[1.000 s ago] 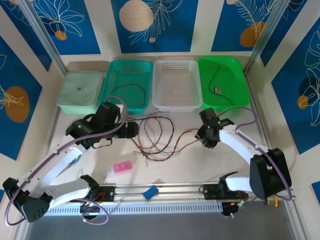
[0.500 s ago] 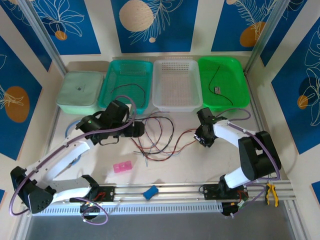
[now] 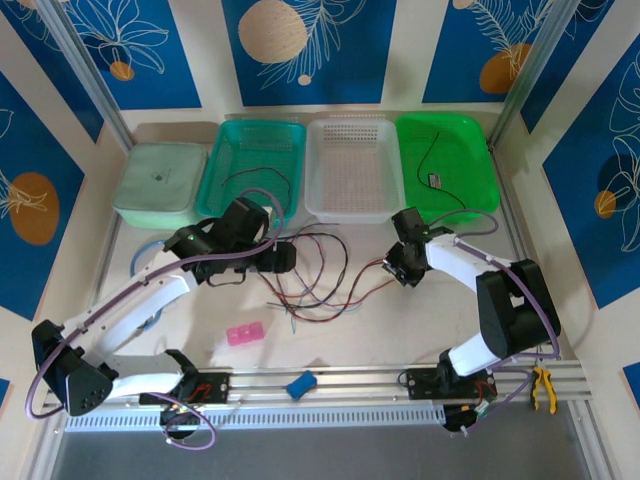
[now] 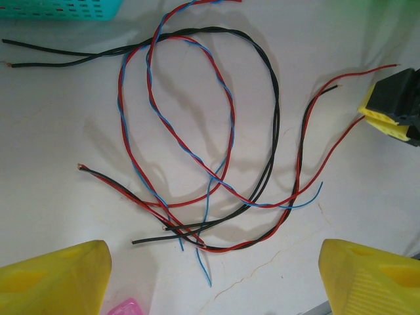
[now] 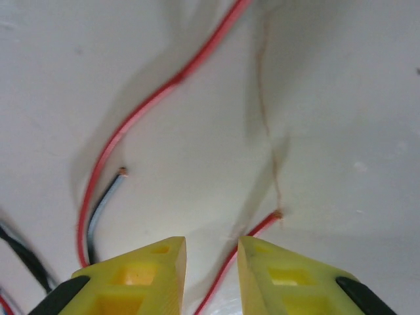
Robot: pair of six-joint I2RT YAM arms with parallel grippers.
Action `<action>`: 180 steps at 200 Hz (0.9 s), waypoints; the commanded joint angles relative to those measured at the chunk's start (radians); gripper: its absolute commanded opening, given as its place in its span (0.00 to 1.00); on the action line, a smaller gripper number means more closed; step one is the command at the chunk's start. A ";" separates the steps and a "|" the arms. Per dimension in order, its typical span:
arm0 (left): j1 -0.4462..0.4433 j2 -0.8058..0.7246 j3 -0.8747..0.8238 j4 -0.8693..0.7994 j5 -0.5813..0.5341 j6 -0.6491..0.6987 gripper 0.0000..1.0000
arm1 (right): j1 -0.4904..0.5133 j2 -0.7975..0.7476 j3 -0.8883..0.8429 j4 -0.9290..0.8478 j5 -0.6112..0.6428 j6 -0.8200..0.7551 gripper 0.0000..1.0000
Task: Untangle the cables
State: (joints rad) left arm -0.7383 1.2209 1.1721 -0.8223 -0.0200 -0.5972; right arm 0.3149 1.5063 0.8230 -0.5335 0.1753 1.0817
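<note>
The cables (image 3: 315,275) lie as thin, limp strands on the smooth white table (image 3: 400,330), just in front of the teal mesh basket (image 3: 252,123) and the white slotted basket (image 3: 350,121). Red and blue wires are twisted together, and with the black ones they curl in loose, overlapping loops with bare ends. The left gripper (image 3: 283,257) hovers at the tangle's upper left, its blocky yellow fingers (image 4: 52,275) spread wide and holding nothing. The right gripper (image 3: 403,268) sits at the tangle's right end. Its hollow-celled yellow fingers (image 5: 141,279) leave a narrow gap, and a single red strand, thinner than the gap, runs through it.
</note>
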 commanded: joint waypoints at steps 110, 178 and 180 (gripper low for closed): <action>-0.013 0.052 0.056 -0.017 -0.018 0.042 0.83 | 0.021 0.130 0.053 -0.049 0.041 0.043 0.29; -0.019 0.076 0.057 0.012 -0.005 0.045 0.83 | 0.045 0.036 0.062 -0.111 0.059 0.053 0.28; -0.019 0.077 0.057 0.012 -0.005 0.046 0.83 | 0.047 0.031 0.063 -0.114 0.060 0.055 0.28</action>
State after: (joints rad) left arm -0.7429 1.2865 1.2015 -0.8215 -0.0273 -0.5674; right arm 0.3458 1.5936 0.8745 -0.5804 0.2138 1.1126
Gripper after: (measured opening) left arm 0.829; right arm 0.282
